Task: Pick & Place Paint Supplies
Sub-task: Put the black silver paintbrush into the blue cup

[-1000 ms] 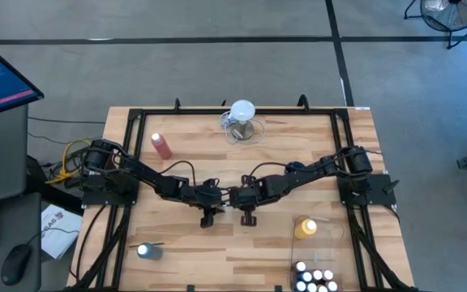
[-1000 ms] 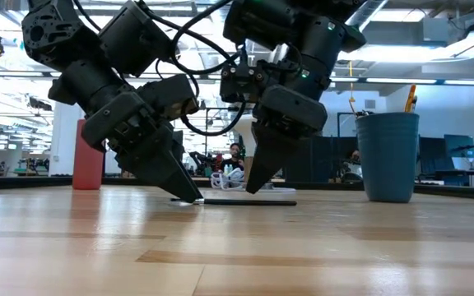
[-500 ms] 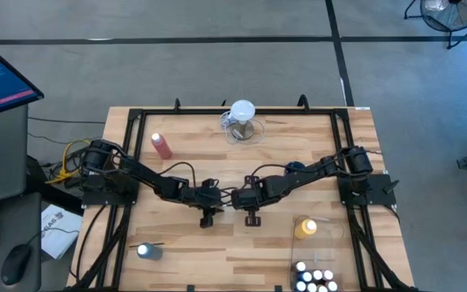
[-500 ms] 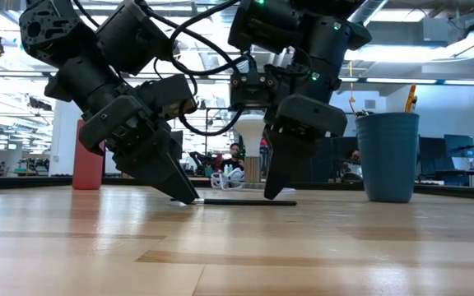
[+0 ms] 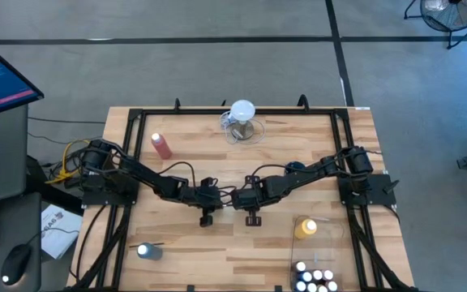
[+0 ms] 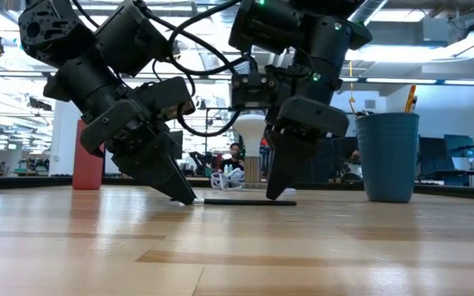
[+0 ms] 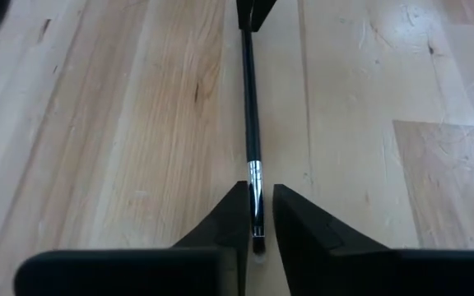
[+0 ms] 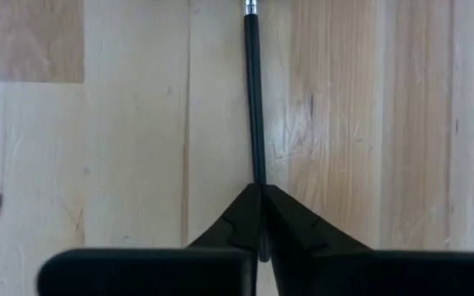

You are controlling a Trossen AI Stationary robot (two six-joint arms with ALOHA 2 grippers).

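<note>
Right gripper pinches, and left (image 6: 186,197) gripper is closing on, one paintbrush (image 7: 253,144) (lying flat).

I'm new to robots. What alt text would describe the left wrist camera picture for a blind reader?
A thin dark paintbrush lies on a pale wooden table, its metal-banded end between the fingers of the left gripper. The right gripper pinches its far end.

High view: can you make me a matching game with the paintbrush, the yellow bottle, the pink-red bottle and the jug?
Things:
1. paintbrush
2. yellow bottle
3. pink-red bottle
4. jug

Clues:
A. has a white round top
B. lies flat, mid-table
C. stands by the little white-capped bottles
D. stands alone on the left side

Pairs: 1-B, 2-C, 3-D, 4-A
</note>
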